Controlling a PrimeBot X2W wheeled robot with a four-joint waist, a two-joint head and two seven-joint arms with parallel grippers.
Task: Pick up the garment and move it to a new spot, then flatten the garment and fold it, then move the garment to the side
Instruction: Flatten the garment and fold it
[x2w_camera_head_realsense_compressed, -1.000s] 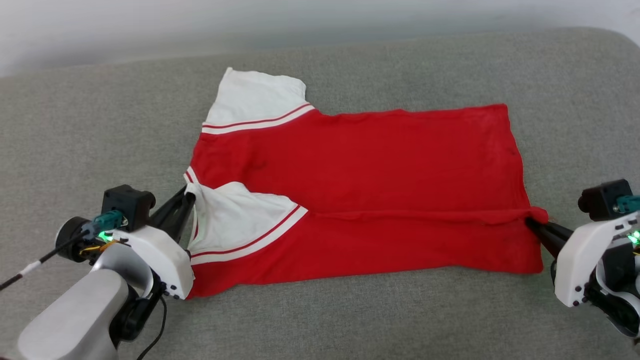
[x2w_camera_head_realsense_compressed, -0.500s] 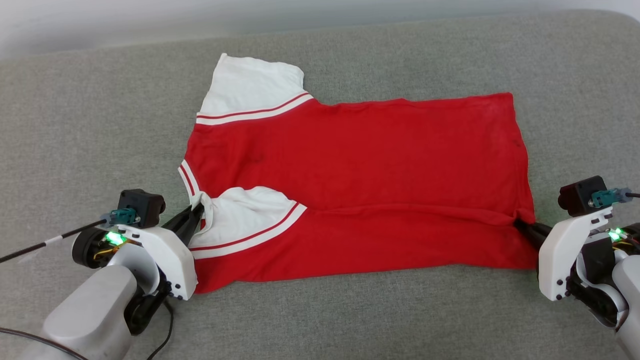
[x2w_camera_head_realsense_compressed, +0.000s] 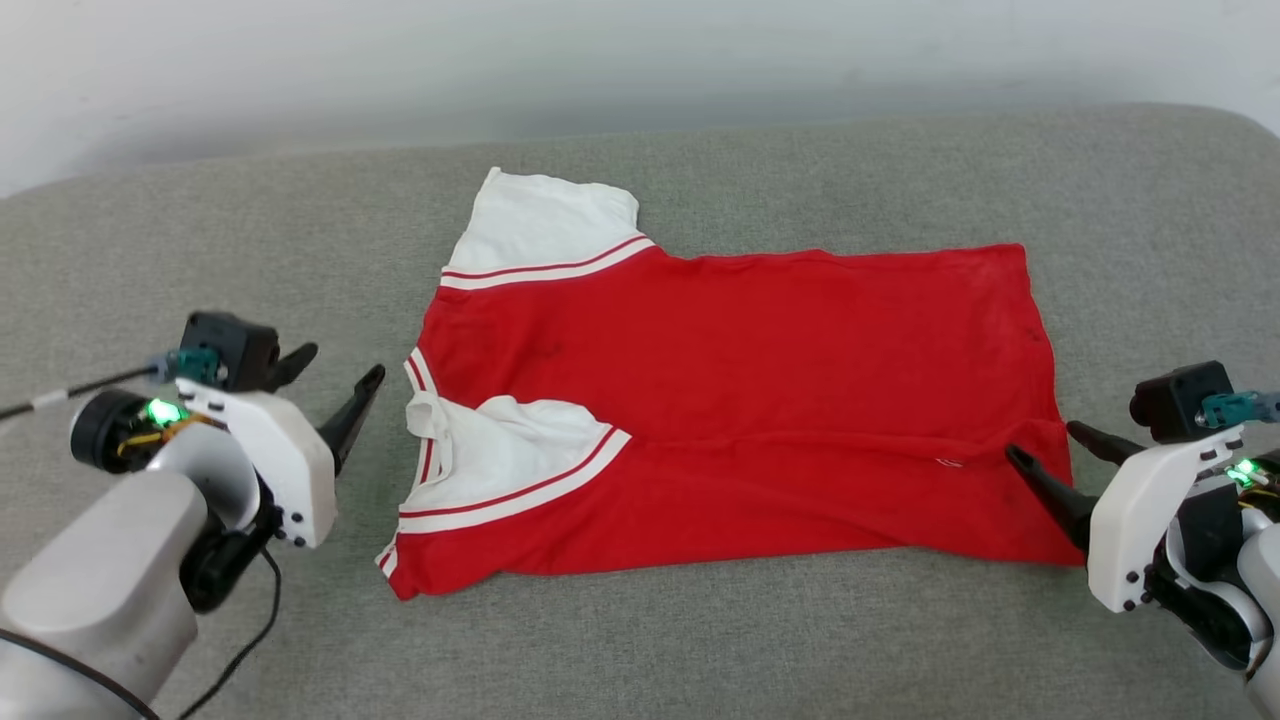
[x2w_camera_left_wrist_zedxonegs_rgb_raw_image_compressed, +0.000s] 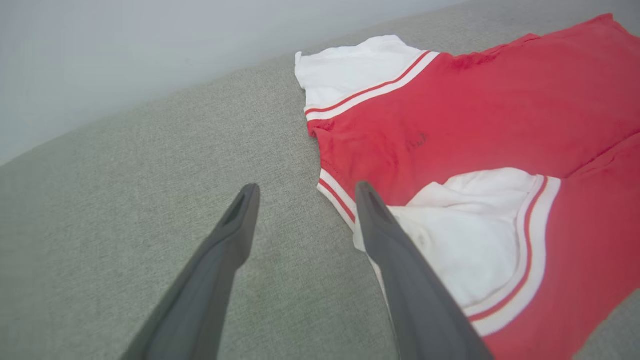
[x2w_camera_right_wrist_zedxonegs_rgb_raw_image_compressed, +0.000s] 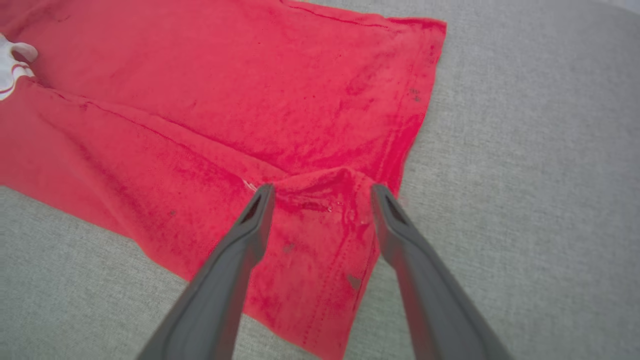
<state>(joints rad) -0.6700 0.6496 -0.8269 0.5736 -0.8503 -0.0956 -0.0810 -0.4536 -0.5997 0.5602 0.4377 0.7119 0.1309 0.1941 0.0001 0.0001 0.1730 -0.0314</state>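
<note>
The garment (x2w_camera_head_realsense_compressed: 740, 370) lies plain red side up on the grey cushioned surface, collar end to the left. Its near long edge is folded over toward the middle, and one white sleeve (x2w_camera_head_realsense_compressed: 510, 450) rests on top. The other white sleeve (x2w_camera_head_realsense_compressed: 550, 225) lies flat at the back. My left gripper (x2w_camera_head_realsense_compressed: 340, 362) is open, just left of the collar and clear of the cloth; in the left wrist view the left gripper (x2w_camera_left_wrist_zedxonegs_rgb_raw_image_compressed: 305, 189) has one finger beside the striped trim of the garment (x2w_camera_left_wrist_zedxonegs_rgb_raw_image_compressed: 475, 115). My right gripper (x2w_camera_head_realsense_compressed: 1043, 441) is open over the hem corner. The right wrist view shows the right gripper (x2w_camera_right_wrist_zedxonegs_rgb_raw_image_compressed: 322, 190) straddling a small bump in the garment (x2w_camera_right_wrist_zedxonegs_rgb_raw_image_compressed: 225, 100).
The grey fabric surface (x2w_camera_head_realsense_compressed: 700, 640) stretches wide on all sides of the shirt. A pale wall (x2w_camera_head_realsense_compressed: 600, 60) runs behind its rounded back edge. A thin black cable (x2w_camera_head_realsense_compressed: 60, 392) leads off from my left wrist toward the left.
Both grippers have opened and let go of the folded edge. The left one has drawn back left of the collar. The head camera has shifted, so the whole picture sits differently.
</note>
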